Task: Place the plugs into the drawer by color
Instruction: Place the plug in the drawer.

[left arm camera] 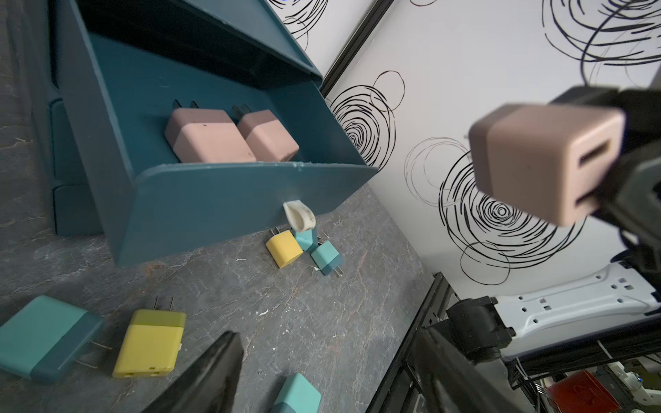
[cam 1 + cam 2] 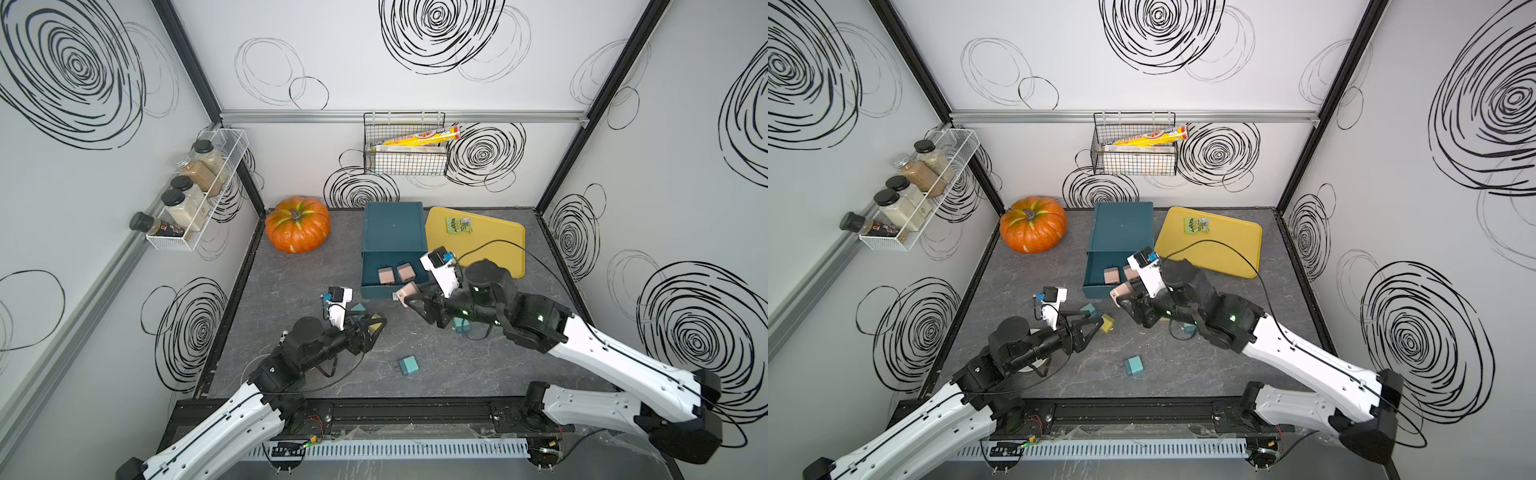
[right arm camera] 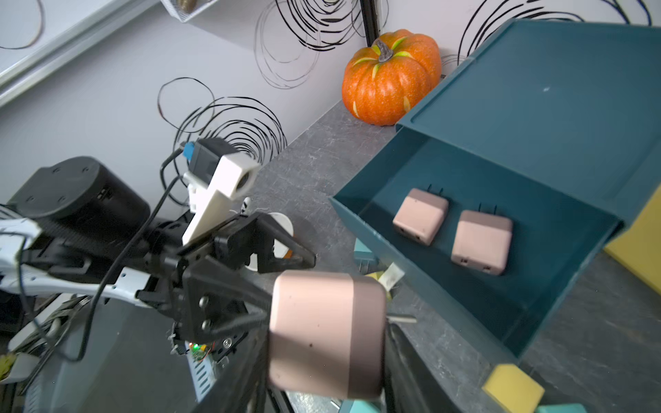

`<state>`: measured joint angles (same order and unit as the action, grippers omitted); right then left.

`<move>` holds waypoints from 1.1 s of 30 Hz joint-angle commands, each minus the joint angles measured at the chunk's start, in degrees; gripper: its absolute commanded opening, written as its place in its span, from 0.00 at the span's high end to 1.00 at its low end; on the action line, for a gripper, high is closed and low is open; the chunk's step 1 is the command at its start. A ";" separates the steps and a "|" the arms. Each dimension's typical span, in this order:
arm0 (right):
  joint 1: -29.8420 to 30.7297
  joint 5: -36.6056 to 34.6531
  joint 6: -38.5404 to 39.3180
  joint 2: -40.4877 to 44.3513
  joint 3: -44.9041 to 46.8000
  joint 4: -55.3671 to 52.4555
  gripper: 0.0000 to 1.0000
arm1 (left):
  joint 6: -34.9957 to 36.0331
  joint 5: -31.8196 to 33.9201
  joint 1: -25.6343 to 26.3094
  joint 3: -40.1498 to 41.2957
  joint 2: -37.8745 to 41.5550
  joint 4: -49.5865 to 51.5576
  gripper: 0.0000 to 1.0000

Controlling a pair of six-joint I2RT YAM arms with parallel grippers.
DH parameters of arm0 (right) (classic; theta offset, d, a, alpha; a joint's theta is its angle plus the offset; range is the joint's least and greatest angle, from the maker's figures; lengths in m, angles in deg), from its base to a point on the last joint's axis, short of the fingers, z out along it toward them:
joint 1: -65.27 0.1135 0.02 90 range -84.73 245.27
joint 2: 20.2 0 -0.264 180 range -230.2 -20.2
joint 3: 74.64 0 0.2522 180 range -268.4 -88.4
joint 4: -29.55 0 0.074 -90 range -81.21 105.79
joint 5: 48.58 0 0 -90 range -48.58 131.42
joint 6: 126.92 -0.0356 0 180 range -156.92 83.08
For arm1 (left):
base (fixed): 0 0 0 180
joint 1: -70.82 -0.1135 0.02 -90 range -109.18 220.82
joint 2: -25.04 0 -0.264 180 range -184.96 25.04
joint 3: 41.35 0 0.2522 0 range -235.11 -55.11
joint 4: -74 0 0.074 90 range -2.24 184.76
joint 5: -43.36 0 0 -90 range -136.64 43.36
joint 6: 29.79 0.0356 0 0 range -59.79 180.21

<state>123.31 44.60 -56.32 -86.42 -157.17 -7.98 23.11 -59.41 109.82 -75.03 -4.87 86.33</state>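
Grey marbled worktop [image 2: 291, 374], walled on three sides by white panels with black scribble rings.

- Drawer cabinet [image 2: 394, 224] stands at the back edge, near the middle. Its top drawer [image 2: 374, 291] is pulled out toward the front edge and is open from above.
- On the drawer floor, a pink plug [image 2: 386, 275] and a second pink plug [image 2: 405, 272] lie side by side, prongs toward the back. Bare floor shows around the pair.
- Right gripper [image 2: 410, 296] pinches a third pink plug [image 3: 327, 332] by its sides, prongs pointing sideways across the gripper. It is in the air just outside the drawer's front right corner.
- Left gripper [image 2: 373, 321] has its jaws spread wide with nothing between them. It hovers over a teal plug [image 2: 1088, 309] and a yellow plug [image 2: 1107, 323], which lie just beside each other in front of the drawer's left corner. It does not touch them.
- A lone teal plug [image 2: 409, 365] lies toward the front edge, between the two arms, with open surface all round it.
- Another teal plug [image 2: 462, 325] peeks out under the right arm.
- Pumpkin [image 2: 298, 224] fills the back left corner.
- Yellow tray [image 2: 490, 245] lies just beside the cabinet toward the back right corner, and the right arm overhangs its front part.
- Bare surface runs along the left edge from the pumpkin to the front.
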 commanded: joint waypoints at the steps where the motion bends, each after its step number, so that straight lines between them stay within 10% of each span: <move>1: -0.87 -3.93 5.42 -8.57 -7.90 -7.82 0.75 | 0.13 0.97 0.27 0.45 -0.76 -2.16 0.18; 13: -9.96 7.42 15.74 -27.09 -20.20 -14.24 0.75 | 0.98 3.52 0.19 -0.20 -3.58 -0.98 0.17; 33: -9.99 -8.30 20.45 -41.80 -29.92 -22.73 0.69 | 1.42 3.88 0.18 -0.24 -6.48 -1.06 0.13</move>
<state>113.08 40.78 -37.26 -124.62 -186.81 -23.83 23.59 -56.09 109.82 -75.03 -11.30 86.83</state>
